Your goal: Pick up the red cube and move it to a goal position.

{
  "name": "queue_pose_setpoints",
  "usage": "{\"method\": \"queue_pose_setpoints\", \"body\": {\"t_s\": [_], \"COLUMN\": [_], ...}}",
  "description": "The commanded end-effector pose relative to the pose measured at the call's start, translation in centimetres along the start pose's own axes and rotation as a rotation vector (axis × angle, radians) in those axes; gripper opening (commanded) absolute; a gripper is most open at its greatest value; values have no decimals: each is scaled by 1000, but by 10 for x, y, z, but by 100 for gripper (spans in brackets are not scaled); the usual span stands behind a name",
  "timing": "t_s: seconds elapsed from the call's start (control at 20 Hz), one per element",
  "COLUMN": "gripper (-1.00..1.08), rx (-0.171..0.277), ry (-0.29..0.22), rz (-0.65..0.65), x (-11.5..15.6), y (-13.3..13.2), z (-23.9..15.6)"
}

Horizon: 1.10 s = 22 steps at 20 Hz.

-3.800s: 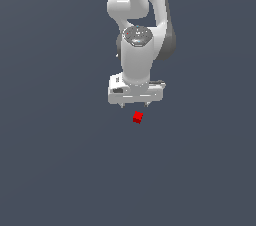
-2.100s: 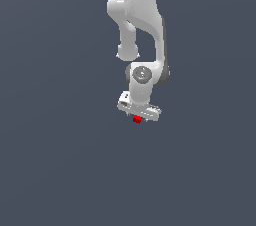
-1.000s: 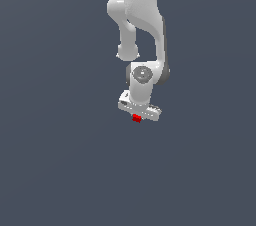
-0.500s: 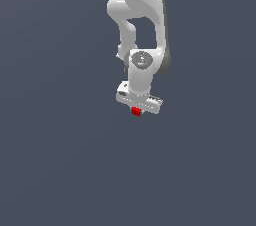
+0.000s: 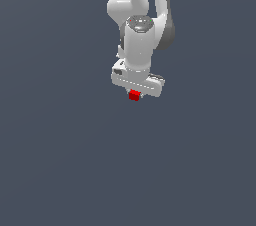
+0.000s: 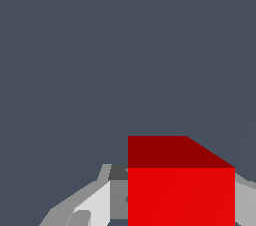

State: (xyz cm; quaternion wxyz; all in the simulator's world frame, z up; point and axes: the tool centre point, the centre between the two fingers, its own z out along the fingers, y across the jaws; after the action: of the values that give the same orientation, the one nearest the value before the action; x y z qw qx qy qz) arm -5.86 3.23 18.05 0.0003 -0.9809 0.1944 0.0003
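The red cube (image 5: 134, 95) is a tiny plain bright red block, just under the white hand of my gripper (image 5: 134, 96) in the exterior view. The hand hides most of the fingers there. In the wrist view the red cube (image 6: 180, 185) fills the space between my grey fingers (image 6: 95, 202), one on each side of it and touching it. My gripper (image 6: 175, 205) is shut on the cube and holds it clear of the grey floor. No goal marker shows.
The white arm (image 5: 142, 30) rises above the hand toward the top of the exterior view. A plain dark grey floor (image 5: 60, 160) lies all around; no other objects show.
The gripper came down over the cube and closed on it. Over the last second the arm has risen, carrying the cube upward in the exterior view.
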Motion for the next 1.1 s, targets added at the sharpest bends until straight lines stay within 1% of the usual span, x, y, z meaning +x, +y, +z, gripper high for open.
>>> {"method": "queue_pose_setpoints", "body": {"t_s": [0.0, 0.35, 0.6, 0.85, 1.05], "gripper": [-100, -100, -100, -100, -100], "rx": [0, 0, 0, 0, 0], "ry": [1, 1, 1, 1, 1], "rz": [0, 1, 1, 1, 0], "x": [-3, -8, -11, -12, -13], "y": [5, 17, 23, 28, 29], "z": [-30, -108, -156, -191, -209]}}
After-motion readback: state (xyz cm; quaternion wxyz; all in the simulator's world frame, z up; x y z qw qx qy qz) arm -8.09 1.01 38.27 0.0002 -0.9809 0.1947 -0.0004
